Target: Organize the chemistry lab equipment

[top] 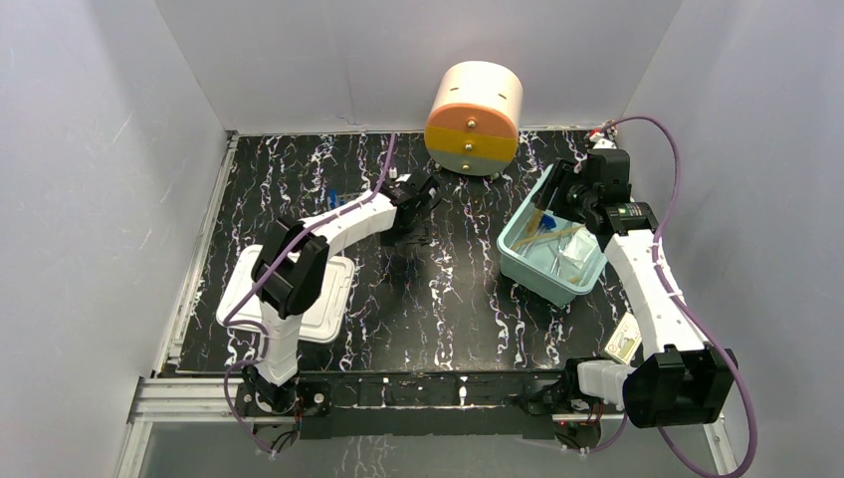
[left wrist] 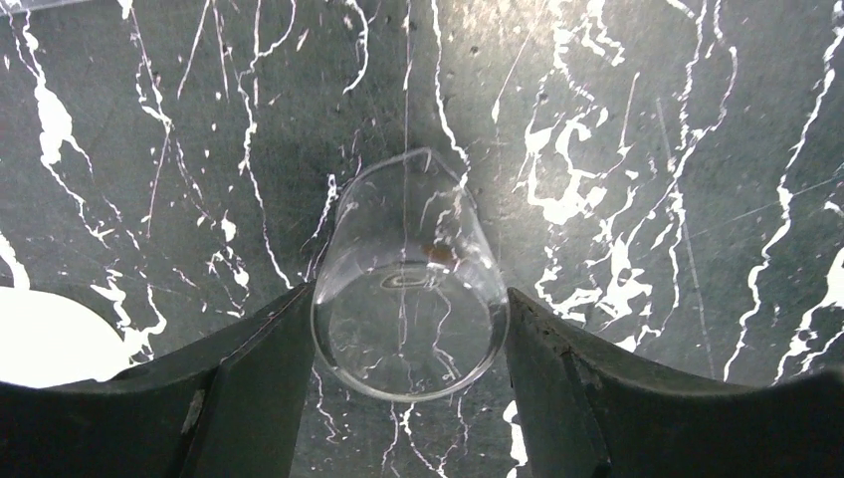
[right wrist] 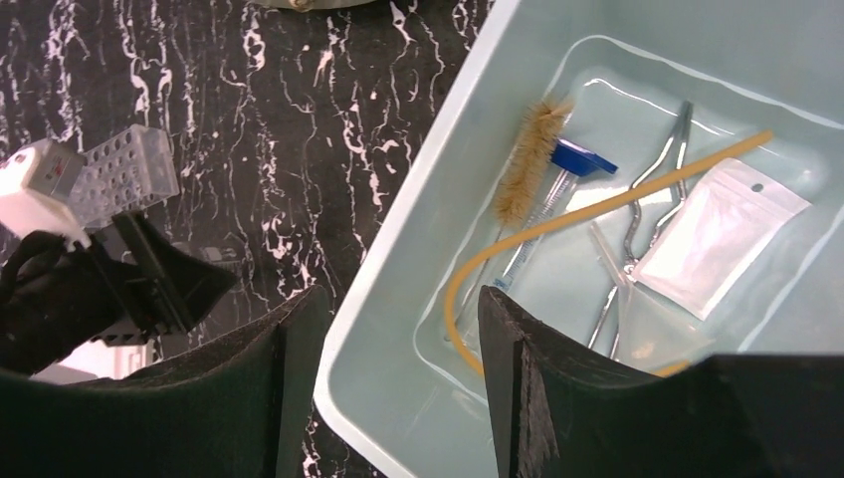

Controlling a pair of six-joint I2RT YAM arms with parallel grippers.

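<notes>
A clear beaker [left wrist: 408,299] stands on the black marbled table, and my left gripper [left wrist: 410,299] is shut on it, one fingertip pressed against each side. My right gripper [right wrist: 403,299] hangs open over the far end of the teal bin [right wrist: 438,179], holding nothing. Inside the bin lie a wooden-handled brush [right wrist: 527,164], a blue-capped tube [right wrist: 582,159], tan rubber tubing [right wrist: 597,209], metal tongs [right wrist: 652,179], a small clear bag [right wrist: 717,234] and a clear funnel [right wrist: 647,324]. The clear grid tube rack [right wrist: 124,169] stands on the table by my left arm.
The cream-and-orange round drawer unit [top: 473,118] stands at the back centre. A white lid [top: 328,299] lies near the left arm's base. A small flat card box [top: 624,339] sits by the right arm. Grey walls enclose the table.
</notes>
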